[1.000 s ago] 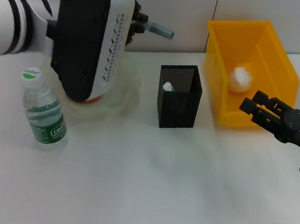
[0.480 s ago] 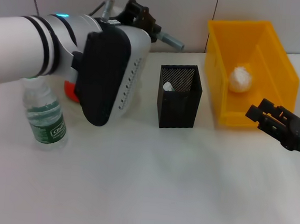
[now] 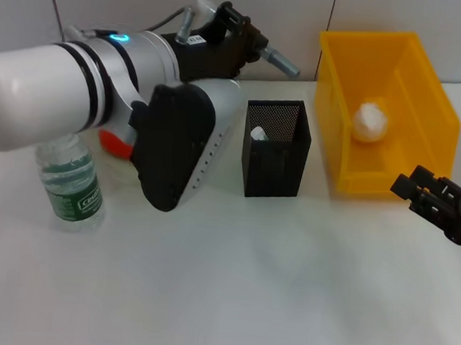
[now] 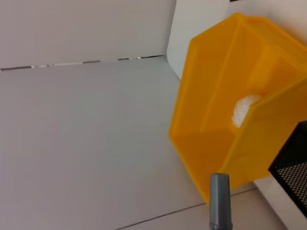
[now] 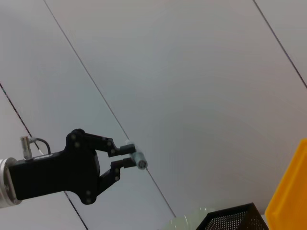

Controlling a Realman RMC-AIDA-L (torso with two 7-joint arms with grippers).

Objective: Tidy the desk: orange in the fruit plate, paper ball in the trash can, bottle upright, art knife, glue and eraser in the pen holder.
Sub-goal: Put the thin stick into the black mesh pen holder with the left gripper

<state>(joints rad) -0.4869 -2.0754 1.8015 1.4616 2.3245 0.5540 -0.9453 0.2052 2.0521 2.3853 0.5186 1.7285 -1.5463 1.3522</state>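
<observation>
My left gripper (image 3: 258, 48) is shut on the glue (image 3: 282, 63), a grey stick that juts out above the back of the black mesh pen holder (image 3: 276, 156). The right wrist view shows that same left gripper (image 5: 127, 154) pinching the glue (image 5: 139, 162). Something pale (image 3: 257, 133) pokes up inside the pen holder. The paper ball (image 3: 370, 122) lies in the yellow trash can (image 3: 406, 66). The bottle (image 3: 70, 184) stands upright at the left. Behind my left arm shows a sliver of the orange (image 3: 111, 142); the fruit plate is hidden. My right gripper (image 3: 409, 189) hovers open in front of the trash can.
My bulky left forearm (image 3: 177, 144) fills the space between the bottle and the pen holder. In the left wrist view the glue (image 4: 219, 201) points toward the trash can (image 4: 216, 120) and a corner of the pen holder (image 4: 292, 167). A wall stands close behind the desk.
My left arm has swung right and lowered, carrying the glue from over the plate area toward the pen holder. The right gripper has drawn back to the right.
</observation>
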